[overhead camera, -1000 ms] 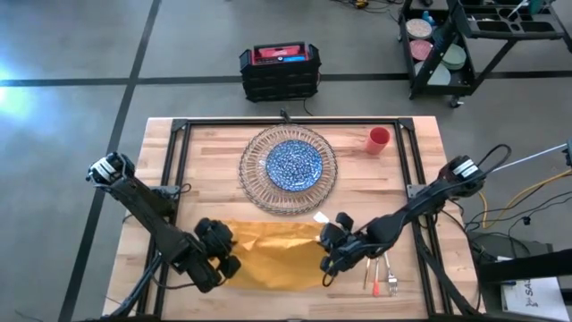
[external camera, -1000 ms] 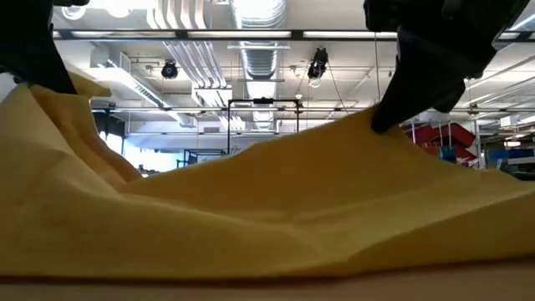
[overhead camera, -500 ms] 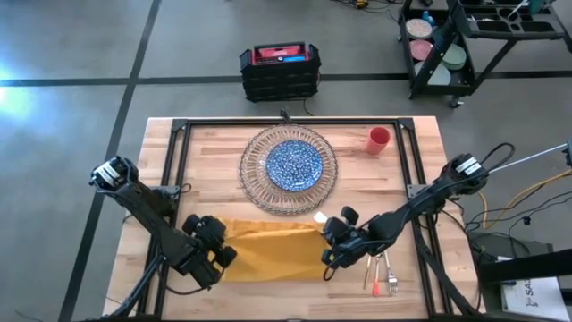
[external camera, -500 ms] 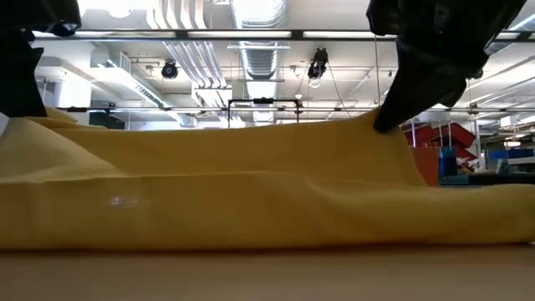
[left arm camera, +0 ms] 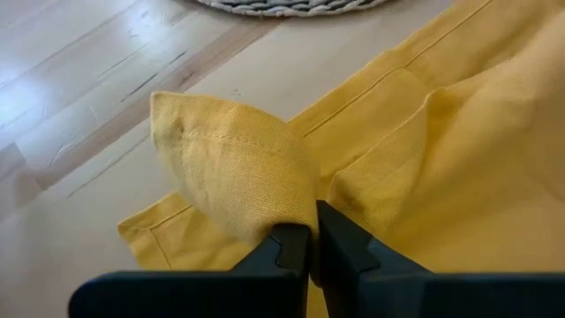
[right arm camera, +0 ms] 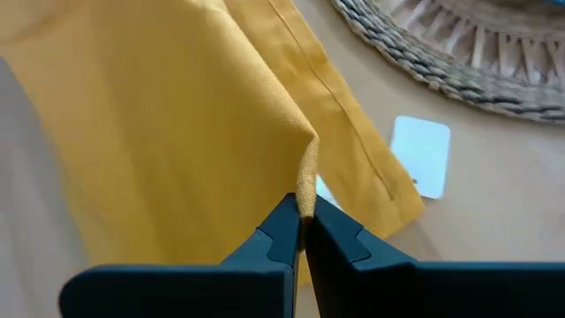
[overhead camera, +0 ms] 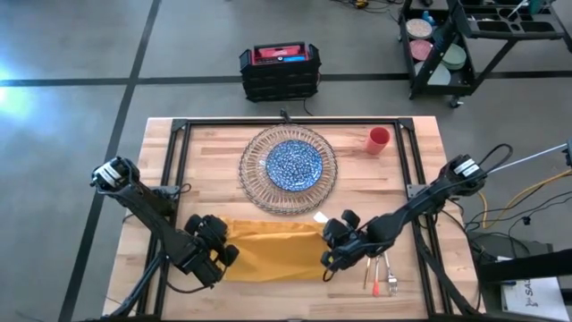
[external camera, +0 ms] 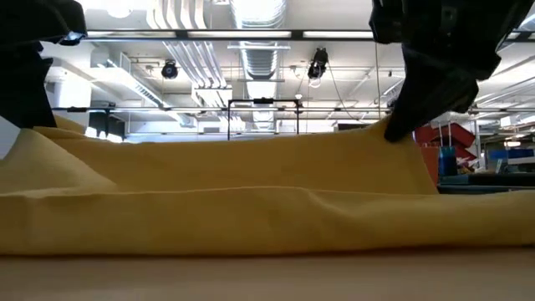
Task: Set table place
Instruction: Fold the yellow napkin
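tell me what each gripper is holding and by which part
Both hold the yellow napkin. The left gripper is shut on a pinched-up fold at its left end; the right gripper is shut on a raised fold at its right end.

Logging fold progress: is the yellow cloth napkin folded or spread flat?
Folded: the yellow cloth napkin lies doubled over, layered hems visible, each gripper pinching an end.

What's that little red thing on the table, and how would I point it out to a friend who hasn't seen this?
Start at the wood table and find the wide woven charger with the blue-patterned plate on it. To that plate's right, near the far right corner, stands a small red cup by itself. It is the only red item on the tabletop, well away from the yellow napkin.
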Controlling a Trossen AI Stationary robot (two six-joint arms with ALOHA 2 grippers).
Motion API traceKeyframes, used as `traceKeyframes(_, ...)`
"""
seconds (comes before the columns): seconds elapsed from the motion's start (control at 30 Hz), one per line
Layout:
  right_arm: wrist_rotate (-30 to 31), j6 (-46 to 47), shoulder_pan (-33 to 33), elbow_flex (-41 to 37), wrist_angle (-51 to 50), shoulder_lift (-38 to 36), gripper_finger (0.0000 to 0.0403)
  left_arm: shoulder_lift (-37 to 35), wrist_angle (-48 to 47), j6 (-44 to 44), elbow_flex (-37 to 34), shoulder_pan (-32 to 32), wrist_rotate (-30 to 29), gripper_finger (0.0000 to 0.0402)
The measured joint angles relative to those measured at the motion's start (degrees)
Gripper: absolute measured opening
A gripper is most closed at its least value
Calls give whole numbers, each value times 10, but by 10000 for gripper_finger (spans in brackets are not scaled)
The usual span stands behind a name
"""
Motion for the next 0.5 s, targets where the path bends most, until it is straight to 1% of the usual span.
traceKeyframes(0.07,-2,0,-2,3,-3,3,0,0,-1,8,0,4,-5,1)
traceKeyframes(0.2,-20,28,-20,3,-60,18,0,1,2,16,-5,17,-30,3)
traceKeyframes(0.27,-20,45,-23,1,-90,29,0,1,8,24,-12,26,-31,5)
traceKeyframes(0.5,-20,15,-22,7,-64,51,0,1,82,64,-45,38,-19,2)
